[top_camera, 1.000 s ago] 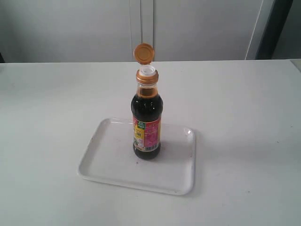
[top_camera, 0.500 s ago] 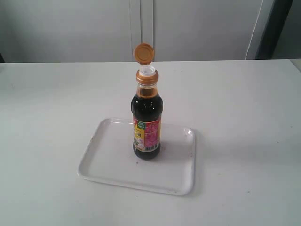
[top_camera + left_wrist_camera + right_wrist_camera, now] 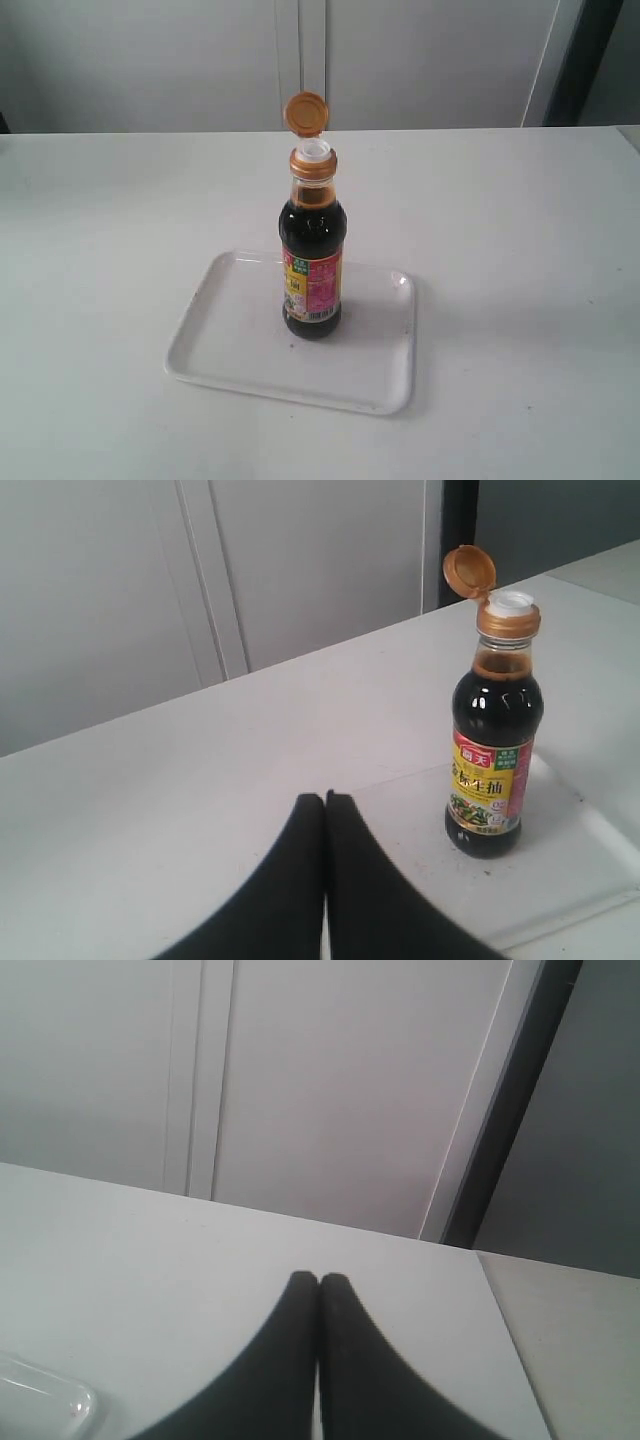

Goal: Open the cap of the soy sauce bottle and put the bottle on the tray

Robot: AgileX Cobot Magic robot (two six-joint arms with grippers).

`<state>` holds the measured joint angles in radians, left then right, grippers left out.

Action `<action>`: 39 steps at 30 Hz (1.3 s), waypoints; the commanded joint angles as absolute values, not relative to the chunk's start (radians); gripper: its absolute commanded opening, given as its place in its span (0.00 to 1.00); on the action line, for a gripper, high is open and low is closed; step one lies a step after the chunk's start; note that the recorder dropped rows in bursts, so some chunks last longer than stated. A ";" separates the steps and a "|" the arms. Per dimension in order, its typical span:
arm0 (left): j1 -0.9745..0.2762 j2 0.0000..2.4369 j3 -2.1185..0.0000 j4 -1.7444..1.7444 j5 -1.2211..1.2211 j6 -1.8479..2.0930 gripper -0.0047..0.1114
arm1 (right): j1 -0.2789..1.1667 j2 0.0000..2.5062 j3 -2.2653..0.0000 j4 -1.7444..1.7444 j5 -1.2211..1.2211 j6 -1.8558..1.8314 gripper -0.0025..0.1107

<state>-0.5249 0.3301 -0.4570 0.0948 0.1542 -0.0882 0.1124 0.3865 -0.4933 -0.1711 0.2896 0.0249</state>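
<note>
The soy sauce bottle (image 3: 312, 265) stands upright on the white tray (image 3: 230, 345) near the table's middle. Its orange-gold cap (image 3: 305, 113) is flipped open on its hinge, baring the white spout (image 3: 314, 150). In the left wrist view the bottle (image 3: 493, 750) stands on the tray (image 3: 590, 855), well apart from my left gripper (image 3: 325, 798), which is shut and empty. My right gripper (image 3: 319, 1279) is shut on nothing, over bare table, with a corner of the tray (image 3: 60, 1405) at the picture's edge. Neither arm shows in the exterior view.
The white table (image 3: 520, 250) stretches wide around the tray. A pale wall with panel seams (image 3: 300, 50) runs behind it, with a dark post (image 3: 585, 60) at the back right. The table's right edge (image 3: 500, 1330) shows in the right wrist view.
</note>
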 commanded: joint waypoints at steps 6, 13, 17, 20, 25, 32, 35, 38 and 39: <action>-0.520 0.314 -0.410 0.062 0.103 0.009 0.04 | 0.108 0.382 -0.488 -0.168 0.283 0.043 0.02; -0.426 0.303 -0.310 0.008 0.053 0.026 0.04 | 0.108 0.382 -0.488 -0.168 0.283 0.043 0.02; -0.355 0.303 -0.272 0.000 0.042 0.021 0.04 | 0.108 0.382 -0.488 -0.168 0.283 0.043 0.02; -0.310 0.303 -0.255 0.000 0.040 0.016 0.04 | 0.108 0.382 -0.488 -0.168 0.283 0.043 0.02; -0.257 0.216 -0.212 -0.009 0.062 0.016 0.04 | 0.108 0.382 -0.488 -0.168 0.283 0.043 0.02; -0.179 0.120 -0.158 -0.025 0.131 0.016 0.04 | 0.108 0.382 -0.488 -0.168 0.283 0.043 0.02; -0.148 0.098 -0.138 -0.025 0.133 0.012 0.04 | 0.108 0.382 -0.488 -0.168 0.283 0.043 0.02; -0.115 0.078 -0.112 -0.025 0.136 0.000 0.04 | 0.108 0.382 -0.488 -0.168 0.283 0.043 0.02; -0.107 0.075 -0.106 -0.028 0.136 0.000 0.04 | 0.108 0.382 -0.488 -0.168 0.283 0.043 0.02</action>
<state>-0.1314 0.0940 -0.1226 -0.0105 0.1271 0.0112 0.1124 0.3865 -0.4933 -0.1711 0.2896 0.0398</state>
